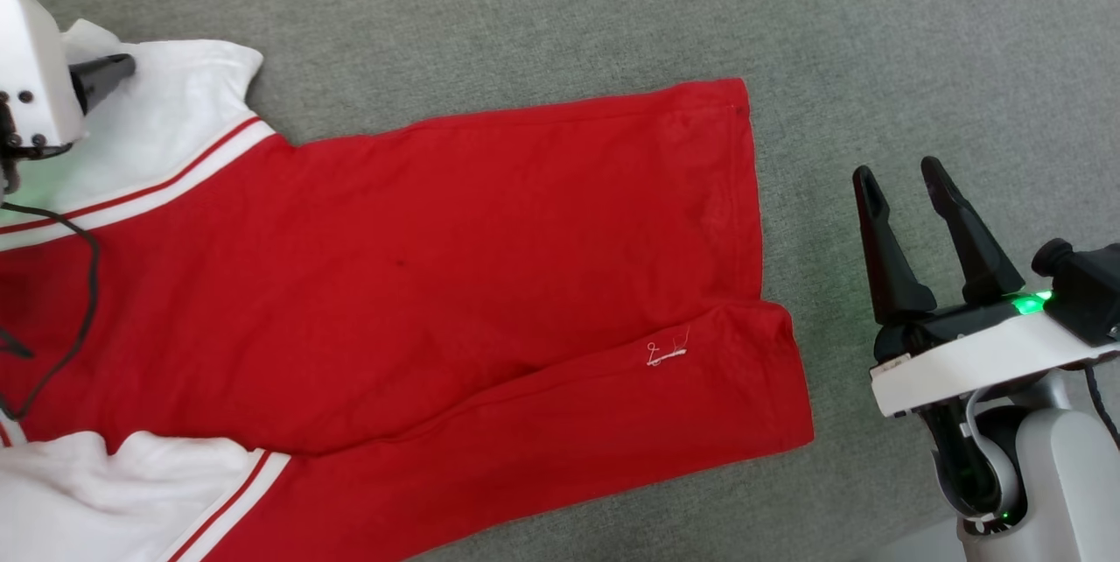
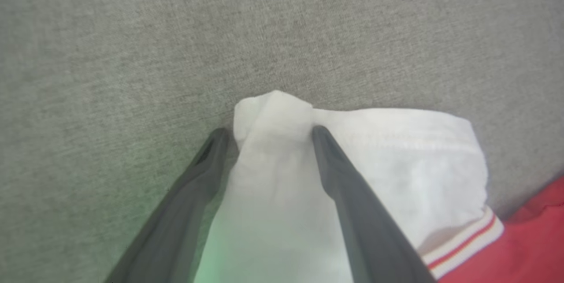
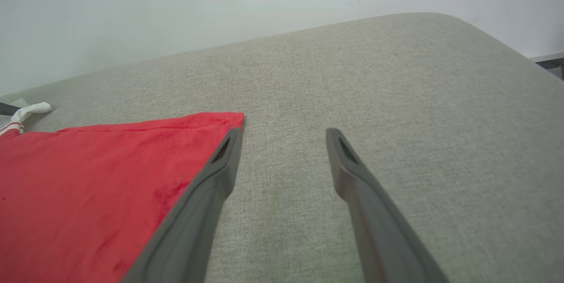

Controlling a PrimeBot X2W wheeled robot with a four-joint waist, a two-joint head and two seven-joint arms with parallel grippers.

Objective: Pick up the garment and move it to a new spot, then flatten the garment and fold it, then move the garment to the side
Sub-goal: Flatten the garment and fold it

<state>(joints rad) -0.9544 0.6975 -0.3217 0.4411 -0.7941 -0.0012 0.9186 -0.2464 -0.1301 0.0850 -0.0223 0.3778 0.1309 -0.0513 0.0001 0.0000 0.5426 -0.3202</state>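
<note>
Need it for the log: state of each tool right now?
Left tool: open, fingers either side of the white sleeve.
Right tool: open, holding nothing.

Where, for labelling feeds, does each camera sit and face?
Head view: on the head, looking down at the garment; right gripper at right, left wrist housing upper left.
Left wrist view: from that wrist along the left gripper, its fingers straddling the white sleeve.
Right wrist view: from that wrist along the right gripper, over the garment's hem toward a wall.
All share the garment.
</note>
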